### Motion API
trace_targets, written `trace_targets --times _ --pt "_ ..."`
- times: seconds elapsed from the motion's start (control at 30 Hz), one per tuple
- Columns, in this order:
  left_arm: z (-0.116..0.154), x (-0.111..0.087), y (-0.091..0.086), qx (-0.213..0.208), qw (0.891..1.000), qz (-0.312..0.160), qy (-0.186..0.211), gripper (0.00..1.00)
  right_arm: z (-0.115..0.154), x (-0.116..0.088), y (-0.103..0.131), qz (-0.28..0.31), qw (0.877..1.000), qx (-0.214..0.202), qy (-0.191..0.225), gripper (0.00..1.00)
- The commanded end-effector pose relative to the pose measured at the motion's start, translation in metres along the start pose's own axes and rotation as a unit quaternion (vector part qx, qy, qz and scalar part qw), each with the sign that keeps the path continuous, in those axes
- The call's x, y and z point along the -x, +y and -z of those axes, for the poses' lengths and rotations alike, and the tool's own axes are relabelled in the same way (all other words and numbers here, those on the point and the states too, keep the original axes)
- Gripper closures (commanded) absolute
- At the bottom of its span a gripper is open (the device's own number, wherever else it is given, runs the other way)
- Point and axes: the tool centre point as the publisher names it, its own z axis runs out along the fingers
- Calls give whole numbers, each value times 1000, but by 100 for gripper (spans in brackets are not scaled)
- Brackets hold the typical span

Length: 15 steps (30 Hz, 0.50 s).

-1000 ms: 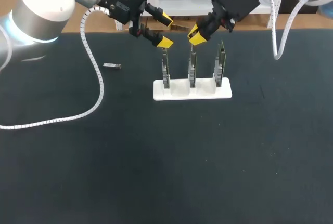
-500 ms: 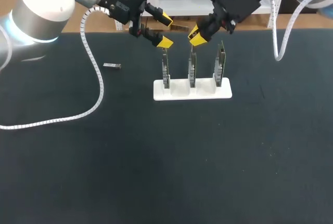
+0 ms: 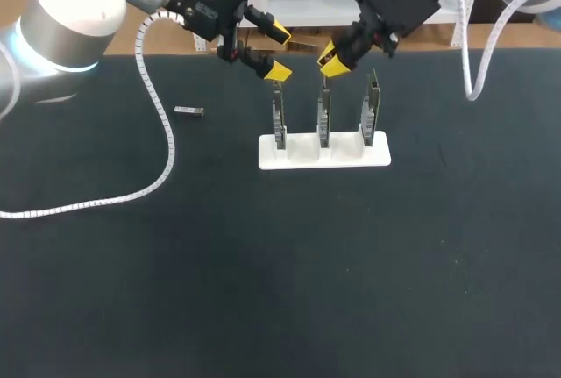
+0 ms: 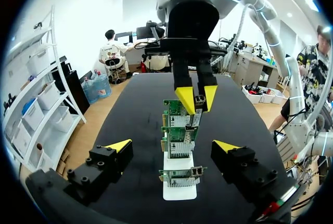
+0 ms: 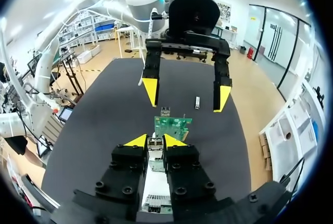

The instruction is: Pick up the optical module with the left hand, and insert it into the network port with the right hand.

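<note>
My right gripper (image 3: 330,57) hangs just above the middle of three upright green network cards (image 3: 323,120) in a white stand (image 3: 302,155). It is shut on a small silver optical module (image 4: 199,100), which shows between its yellow tips in the left wrist view and also in its own view as the module (image 5: 155,144). My left gripper (image 3: 277,51) stands open and empty above the leftmost card (image 3: 279,120), facing the right gripper. In the left wrist view the left gripper (image 4: 173,146) straddles the row of cards without touching them.
A second small module (image 3: 188,111) lies loose on the black table (image 3: 263,264) to the left of the stand; it shows as the loose module (image 5: 197,102) beyond the left gripper (image 5: 186,92). My left arm's white cable (image 3: 162,146) trails over the table's left part.
</note>
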Motion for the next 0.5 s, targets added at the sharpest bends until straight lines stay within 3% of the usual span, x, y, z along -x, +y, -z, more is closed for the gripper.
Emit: trace_targets --times 0.03,0.5 --pt "0 0 0 0 1000 0 2 0 4 4 5 11 1000 -9 3 100" --pt "0 0 0 0 1000 0 2 0 1 -2 0 35 999 -10 -2 100"
